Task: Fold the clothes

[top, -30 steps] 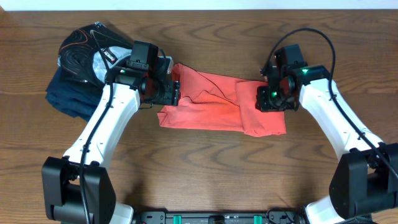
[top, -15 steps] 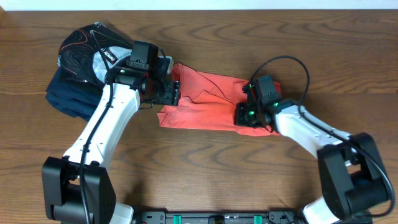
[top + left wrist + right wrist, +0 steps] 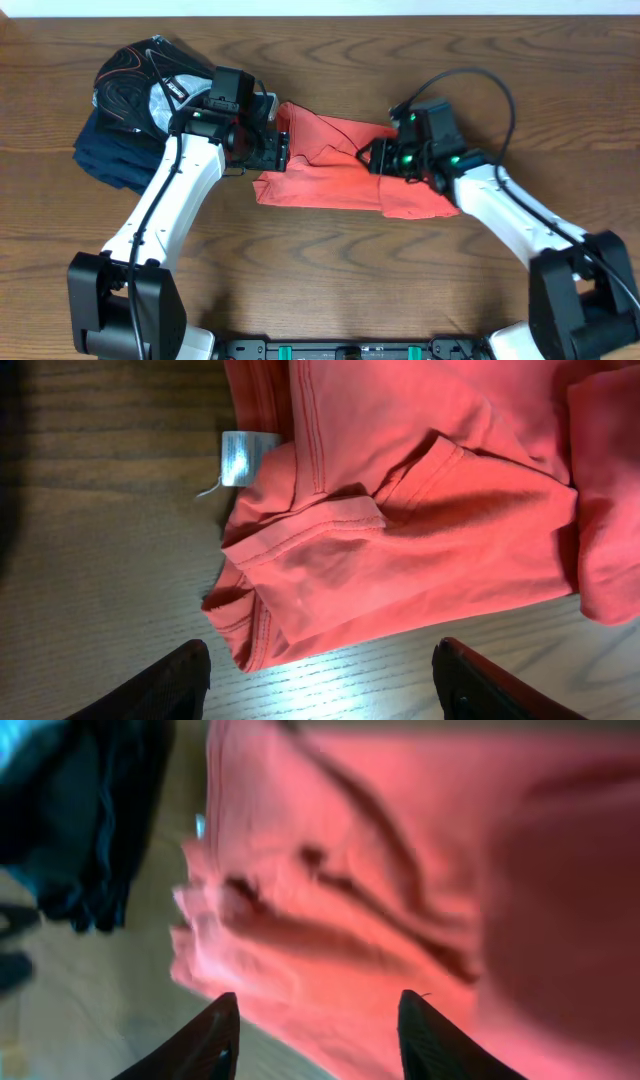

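The clothes, a coral-red T-shirt (image 3: 335, 172), lie bunched in a long band across the middle of the table, with a white label (image 3: 237, 458) at their left edge. My left gripper (image 3: 284, 150) hovers at the shirt's left end. In its wrist view it (image 3: 320, 695) is open over bare wood, the hem (image 3: 290, 610) just beyond its fingertips. My right gripper (image 3: 372, 157) is over the shirt's right half, pointing left. In the blurred right wrist view it (image 3: 320, 1040) is open above the red cloth (image 3: 420, 880), gripping nothing. No lettering shows on the red cloth itself.
A pile of navy and black garments (image 3: 120, 140) with a grey-white patterned piece (image 3: 135, 80) lies at the far left, right behind my left arm; it also shows dark in the right wrist view (image 3: 90, 810). Bare wooden table (image 3: 330, 270) surrounds the shirt.
My right arm swung left from the shirt's right end to over its right half, turned to point left, and its jaws opened. The left arm has not moved.
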Robot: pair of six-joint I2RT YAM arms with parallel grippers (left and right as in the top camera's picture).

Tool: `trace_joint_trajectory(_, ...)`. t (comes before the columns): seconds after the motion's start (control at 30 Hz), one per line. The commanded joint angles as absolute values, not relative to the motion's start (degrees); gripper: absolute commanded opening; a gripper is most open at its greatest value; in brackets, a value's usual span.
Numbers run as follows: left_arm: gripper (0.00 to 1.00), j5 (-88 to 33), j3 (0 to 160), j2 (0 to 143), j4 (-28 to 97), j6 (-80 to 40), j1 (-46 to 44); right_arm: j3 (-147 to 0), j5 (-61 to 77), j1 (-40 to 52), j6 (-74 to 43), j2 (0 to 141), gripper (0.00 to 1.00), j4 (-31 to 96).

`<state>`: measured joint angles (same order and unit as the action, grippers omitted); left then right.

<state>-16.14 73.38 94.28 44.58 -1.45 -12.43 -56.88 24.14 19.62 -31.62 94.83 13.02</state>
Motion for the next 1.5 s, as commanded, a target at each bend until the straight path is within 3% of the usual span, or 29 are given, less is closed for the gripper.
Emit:
trace_joint_trajectory(0.0,0.73,-15.6,74.6,93.8,44.7,-1.1,-12.3,-57.8,15.9,19.6,-30.6,94.5,0.52,14.5)
trace_joint_trajectory(0.1,0.73,-15.6,74.6,93.8,44.8,-1.1,-12.3,-57.8,9.3,20.7,-30.9,95.4,0.57,15.6)
trace_joint_trajectory(0.23,0.73,-15.6,74.6,93.8,44.8,-1.1,-12.3,-57.8,1.8,22.7,-32.2,97.8,0.5,16.3)
trace_joint_trajectory(0.53,0.73,-15.6,74.6,93.8,44.7,-1.1,-12.3,-57.8,-6.9,26.1,-34.3,103.6,0.49,16.2)
trace_joint_trajectory(0.57,0.73,-15.6,74.6,93.8,44.7,-1.1,-12.3,-57.8,-7.3,26.1,-34.3,104.3,0.47,16.2)
trace_joint_trajectory(0.8,0.73,-15.6,74.6,93.8,44.8,-1.1,-12.3,-58.9,-7.5,25.8,-36.6,105.7,0.09,13.3)
trace_joint_trajectory(0.97,0.73,-15.6,74.6,93.8,44.9,-1.1,-12.3,-62.6,-6.3,24.8,-41.3,105.7,0.01,14.2)
trace_joint_trajectory(1.07,0.73,-15.6,74.6,93.8,45.0,-1.1,-12.3,-63.3,-6.1,24.6,-42.5,105.7,0.01,13.6)
trace_joint_trajectory(1.13,0.73,-15.6,74.6,93.8,44.9,-1.1,-12.3,-63.2,-6.2,24.8,-42.9,105.9,0.02,13.3)
trace_joint_trajectory(1.17,0.73,-15.6,74.6,93.8,44.9,-1.1,-12.3,-63.2,-6.1,25.0,-43.3,106.1,0.08,13.2)
trace_joint_trajectory(1.2,0.73,-15.6,74.6,93.8,44.9,-1.1,-12.3,-63.2,-6.0,25.2,-43.3,106.3,0.18,13.2)
trace_joint_trajectory(1.23,0.73,-15.6,74.6,93.8,44.9,-1.1,-12.3,-63.2,-6.0,25.4,-43.2,106.8,0.37,13.2)
trace_joint_trajectory(1.3,0.73,-15.6,74.6,93.8,44.9,-1.1,-12.3,-63.2,-6.0,25.6,-42.2,107.0,0.54,13.6)
trace_joint_trajectory(1.47,0.73,-15.6,74.4,93.8,45.7,-1.1,-12.3,-63.3,-4.7,23.2,-30.7,102.7,0.58,15.1)
